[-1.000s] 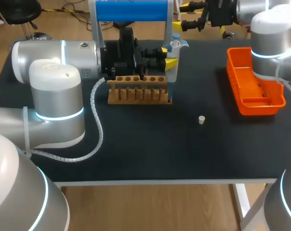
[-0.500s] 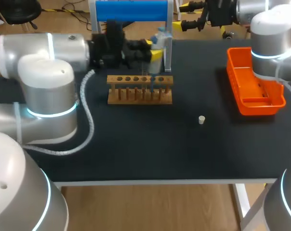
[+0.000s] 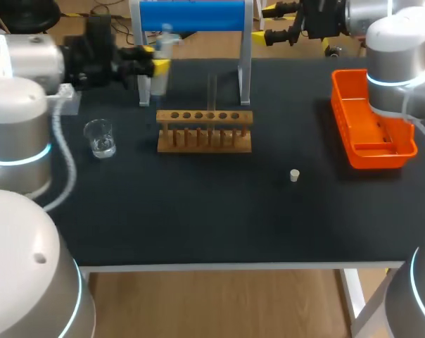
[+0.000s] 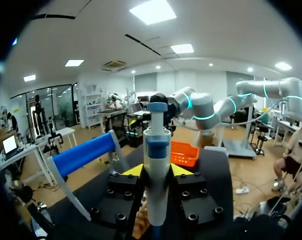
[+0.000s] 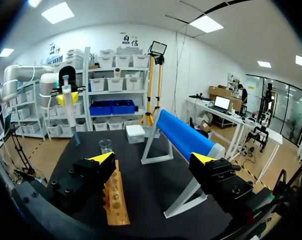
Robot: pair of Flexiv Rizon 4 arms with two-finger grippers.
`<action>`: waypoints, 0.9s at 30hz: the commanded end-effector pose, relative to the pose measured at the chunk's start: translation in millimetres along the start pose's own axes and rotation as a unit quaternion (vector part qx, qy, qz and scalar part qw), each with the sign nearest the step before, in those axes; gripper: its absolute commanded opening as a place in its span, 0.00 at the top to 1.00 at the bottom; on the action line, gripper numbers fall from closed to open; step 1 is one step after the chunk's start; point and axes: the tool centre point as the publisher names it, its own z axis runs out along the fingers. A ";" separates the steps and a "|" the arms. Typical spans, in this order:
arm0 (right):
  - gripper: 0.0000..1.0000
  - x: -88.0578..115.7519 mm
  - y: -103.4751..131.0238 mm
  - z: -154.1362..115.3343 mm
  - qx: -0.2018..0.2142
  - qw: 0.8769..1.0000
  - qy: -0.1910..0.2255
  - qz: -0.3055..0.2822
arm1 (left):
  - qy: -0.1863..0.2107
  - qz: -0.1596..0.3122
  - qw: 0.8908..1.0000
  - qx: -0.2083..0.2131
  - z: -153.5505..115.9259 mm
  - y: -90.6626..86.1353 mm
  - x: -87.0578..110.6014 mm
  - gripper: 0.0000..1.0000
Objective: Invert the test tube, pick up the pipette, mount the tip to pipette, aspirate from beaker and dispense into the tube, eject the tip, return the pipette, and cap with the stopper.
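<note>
Left gripper [image 3: 153,67] clamped on pipette [image 3: 162,53], yellow tips pressing body from both sides. Pipette upright, above table's far-left part, just beside blue roller stand [image 3: 191,15]. Beaker [image 3: 100,137] holds clear liquid and sits on black table [image 3: 219,218], left of wooden rack [image 3: 204,132]. Test tube [image 3: 212,88] upright in rack. Stopper [image 3: 294,175] lies alone between rack and orange bin [image 3: 371,130]. Right gripper [image 5: 153,158] spread wide, holding nothing, at table's far edge right of stand.
</note>
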 end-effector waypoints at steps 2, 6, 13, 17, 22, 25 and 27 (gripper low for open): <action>0.00 -0.7 0.5 -1.0 0.002 1.000 0.002 0.000 | -0.021 -0.012 0.999 -0.024 -94.6 17.0 -25.3 1.00; 0.00 -0.7 0.5 -1.0 0.002 1.000 0.002 0.000 | -0.114 -0.050 0.990 -0.068 -123.0 34.8 -52.4 1.00; 0.00 -0.7 0.5 -1.0 0.002 1.000 0.002 0.000 | -0.240 -0.088 0.965 -0.065 -137.2 42.0 -73.0 1.00; 0.00 -0.7 0.5 -1.0 0.002 1.000 0.002 0.000 | -0.296 -0.096 0.949 -0.049 -124.1 36.5 -71.7 1.00; 0.00 -0.7 0.5 -1.0 0.002 1.000 0.002 0.000 | -0.337 -0.087 0.937 -0.024 -93.8 23.5 -65.7 1.00; 0.00 -0.7 0.5 -1.0 0.002 1.000 0.002 0.000 | -0.360 -0.082 0.929 -0.016 -75.1 18.8 -65.1 1.00; 0.00 -0.7 0.5 -1.0 0.002 1.000 0.002 0.000 | -0.373 -0.082 0.924 -0.012 -62.8 18.1 -65.2 1.00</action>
